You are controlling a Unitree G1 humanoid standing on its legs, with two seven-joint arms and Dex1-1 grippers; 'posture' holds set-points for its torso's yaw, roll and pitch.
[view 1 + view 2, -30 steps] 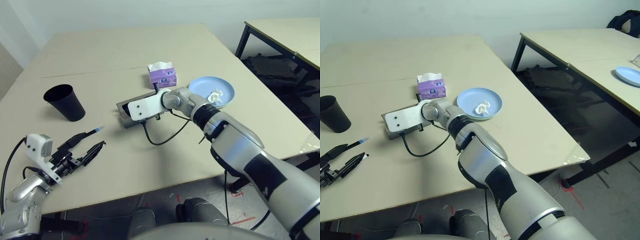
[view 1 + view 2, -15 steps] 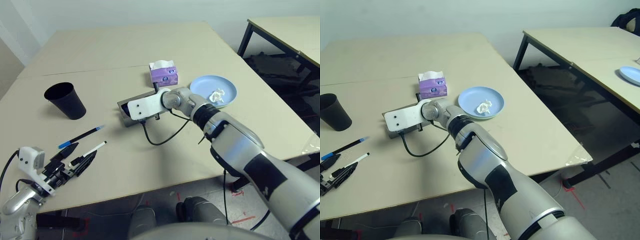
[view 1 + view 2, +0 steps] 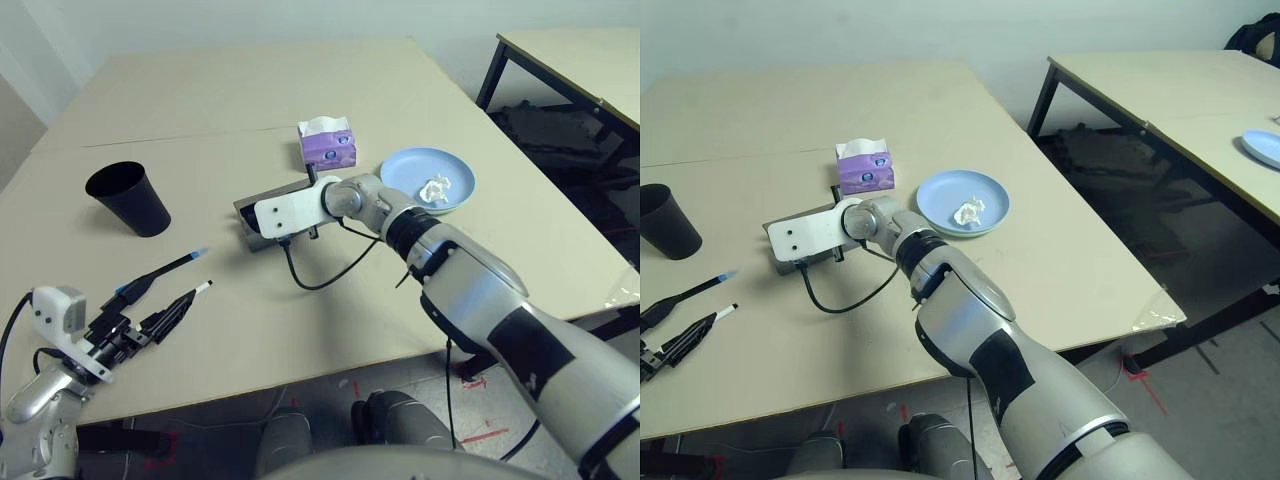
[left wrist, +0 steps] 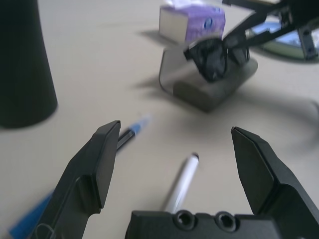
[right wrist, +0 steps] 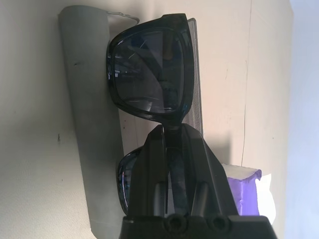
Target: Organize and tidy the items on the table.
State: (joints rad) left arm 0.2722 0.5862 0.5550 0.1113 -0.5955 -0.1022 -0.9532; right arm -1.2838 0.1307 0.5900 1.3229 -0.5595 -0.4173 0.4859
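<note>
The right gripper [image 5: 169, 149] hangs over the open grey glasses case [image 5: 89, 124] mid-worktop, fingers pinching the black sunglasses [image 5: 149, 69] at the bridge, lenses hanging above the case's hollow, a grip that looks set for lowering them in. At the near left corner, the left gripper [image 4: 184, 164] points level, fingers spread wide and empty around the white-bodied marker pen [image 4: 180, 181], with the blue-capped marker pen [image 4: 130, 130] just beside one finger. Both pens lie flat on the light beige worktop [image 3: 300, 330], probably bound for the black plastic cup [image 3: 128, 198] near the left edge. The purple tissue box [image 3: 327, 147] stands just behind the case; the crumpled white wad [image 3: 432, 189] lies in the pale blue round plate [image 3: 400, 170] toward the right edge.
</note>
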